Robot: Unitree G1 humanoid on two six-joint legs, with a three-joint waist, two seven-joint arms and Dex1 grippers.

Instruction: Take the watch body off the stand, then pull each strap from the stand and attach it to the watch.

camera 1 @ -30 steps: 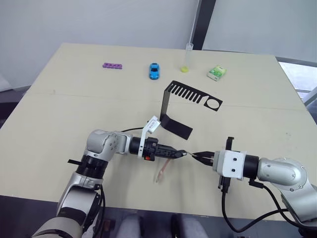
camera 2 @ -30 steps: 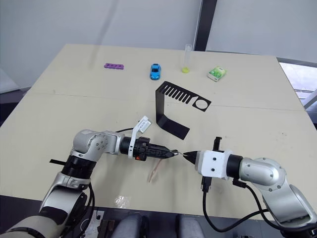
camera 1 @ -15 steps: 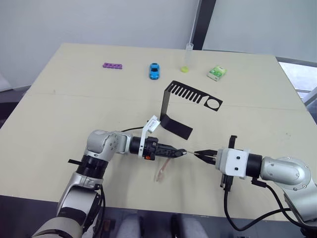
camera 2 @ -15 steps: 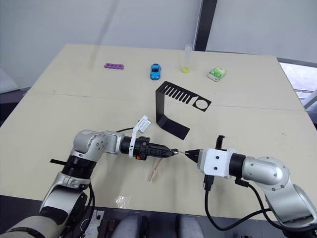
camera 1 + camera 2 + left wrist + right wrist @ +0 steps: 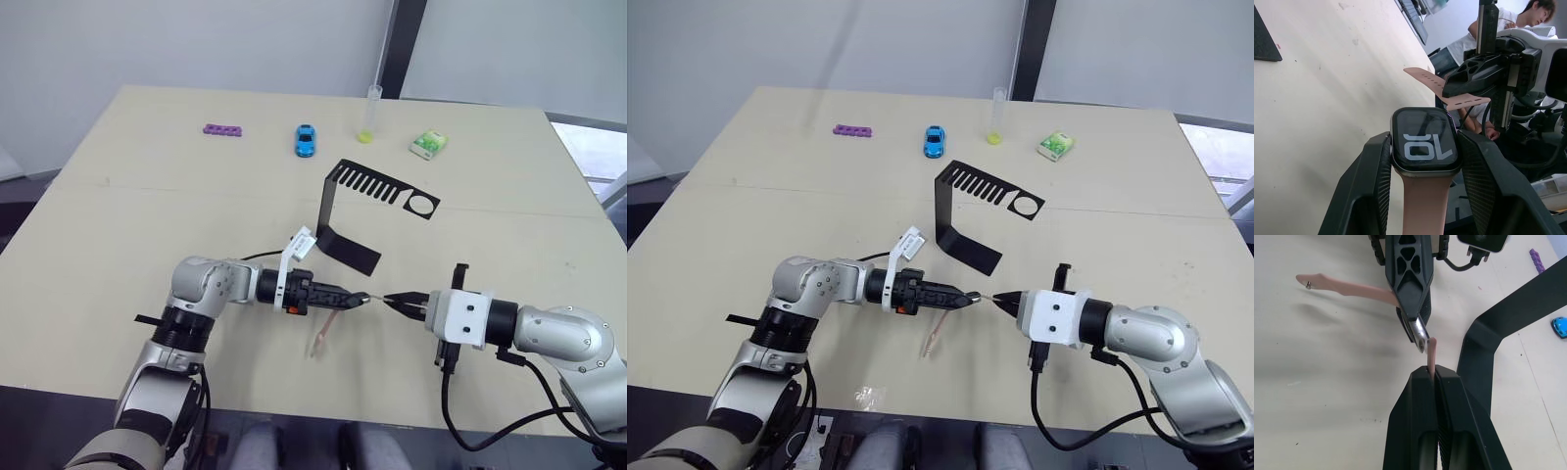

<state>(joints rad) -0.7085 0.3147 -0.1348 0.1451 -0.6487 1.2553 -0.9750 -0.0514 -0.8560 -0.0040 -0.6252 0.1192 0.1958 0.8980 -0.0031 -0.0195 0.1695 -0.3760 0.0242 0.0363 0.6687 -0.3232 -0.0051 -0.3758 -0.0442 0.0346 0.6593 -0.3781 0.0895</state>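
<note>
I see the watch body [image 5: 1423, 142], a dark rounded square with a glossy screen, clamped between the ribbed black fingers of the left gripper [image 5: 355, 300]. One soft pink strap [image 5: 321, 337] already hangs from it toward the beige table [image 5: 147, 215]. The right gripper [image 5: 395, 302] is closed on the second strap [image 5: 1432, 351], a thin matte band whose tip almost touches the watch body. The empty stand [image 5: 367, 201], thin black sheet metal, is at 12 o'clock from the watch.

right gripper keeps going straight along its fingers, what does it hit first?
Most likely the watch body clamped in the left gripper. The right gripper, shut on the second strap, points right at it, a small gap apart; the exact gap is unclear.
</note>
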